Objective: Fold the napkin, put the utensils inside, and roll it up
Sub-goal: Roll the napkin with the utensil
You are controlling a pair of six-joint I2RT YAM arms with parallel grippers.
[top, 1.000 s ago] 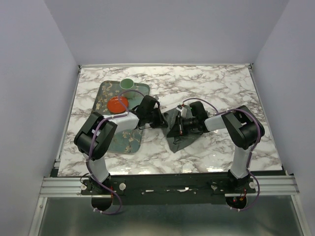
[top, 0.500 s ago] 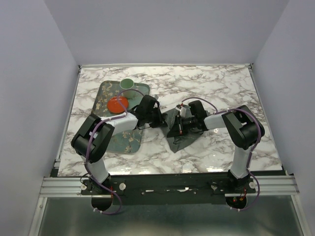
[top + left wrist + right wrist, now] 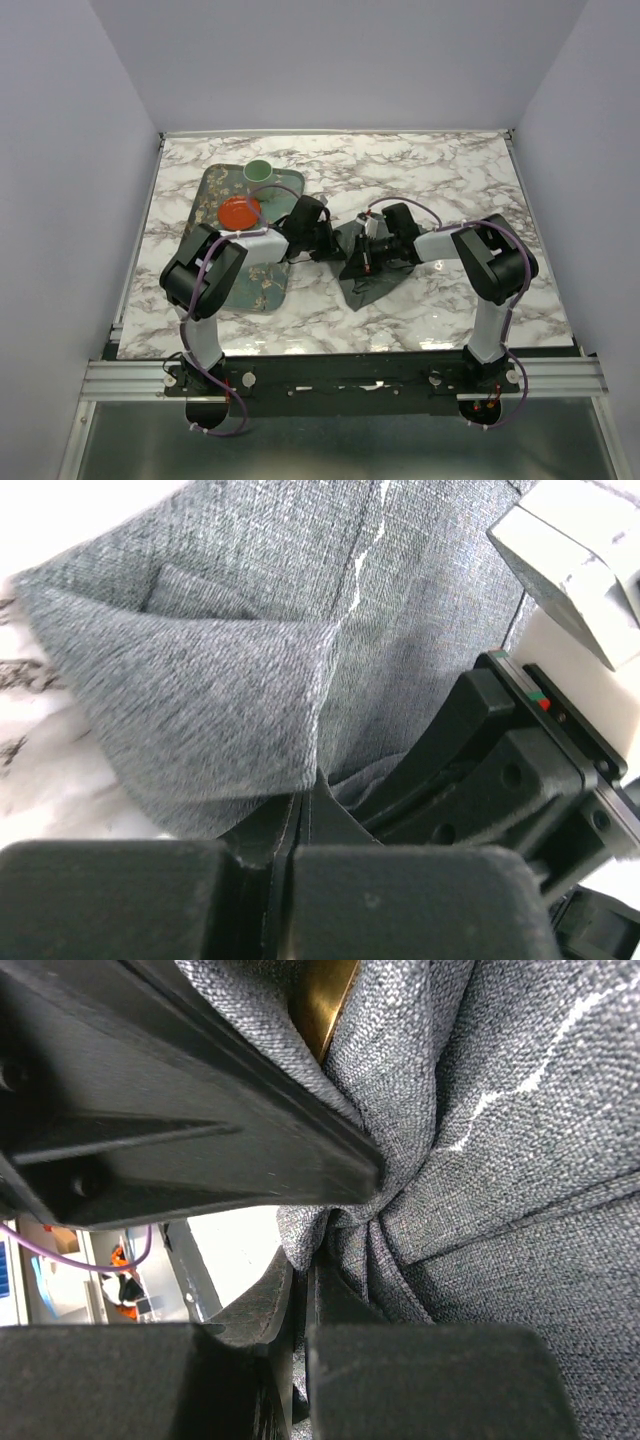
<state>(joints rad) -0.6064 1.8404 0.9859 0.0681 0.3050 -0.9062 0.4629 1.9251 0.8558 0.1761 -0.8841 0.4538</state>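
Note:
The dark grey napkin (image 3: 366,275) lies folded and bunched on the marble table, just right of the tray. My left gripper (image 3: 334,244) is at its left edge and shut on a fold of the napkin (image 3: 220,680). My right gripper (image 3: 362,256) meets it from the right and is shut on a bunched corner of the napkin (image 3: 500,1140). The two grippers are almost touching. A strip of a gold utensil (image 3: 325,995) shows inside the cloth folds in the right wrist view; the rest of the utensils is hidden.
A green floral tray (image 3: 255,285) lies left of the napkin, with a red bowl (image 3: 239,211) and a green cup (image 3: 258,171) on its far end. The left arm reaches across the tray. White walls close in the table on three sides.
My left arm has swung a little to the right, bringing its gripper closer to the right gripper over the napkin. The right arm has barely moved.

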